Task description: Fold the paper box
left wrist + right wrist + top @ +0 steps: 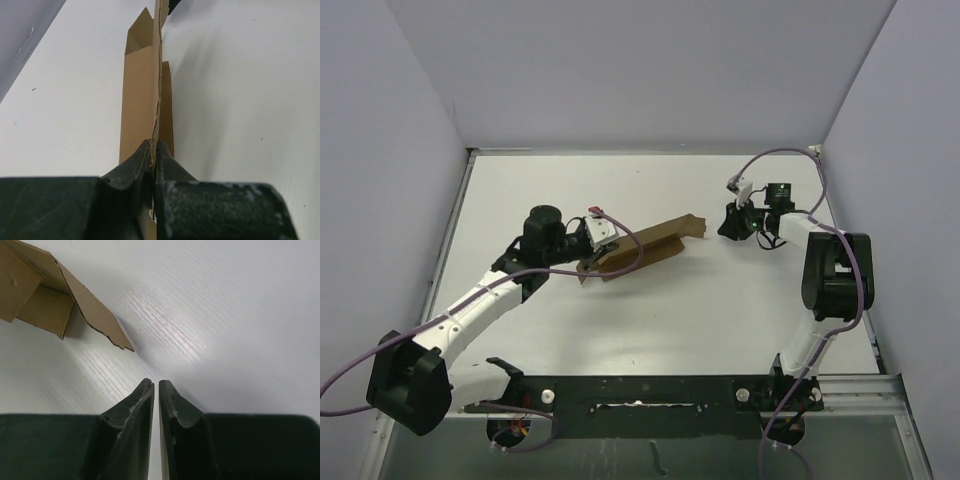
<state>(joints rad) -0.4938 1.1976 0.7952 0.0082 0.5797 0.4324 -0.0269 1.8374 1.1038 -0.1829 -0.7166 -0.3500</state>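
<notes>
The paper box [645, 248] is a brown cardboard piece, partly folded, held slantwise with its left end raised off the white table, left of centre. My left gripper [595, 258] is shut on its near left end. In the left wrist view the fingertips [155, 145] pinch an upright cardboard wall, and the box [140, 90] stretches away with flaps raised at its far end. My right gripper [728, 228] hovers to the right of the box, apart from it. Its jaws [156, 384] stand almost together with only a sliver of gap and nothing between them. A box flap [85, 305] shows at the upper left of that view.
The white table [720, 310] is walled by grey panels at the left, back and right. A black rail [640, 400] with the arm bases runs along the near edge. Purple cables loop over both arms.
</notes>
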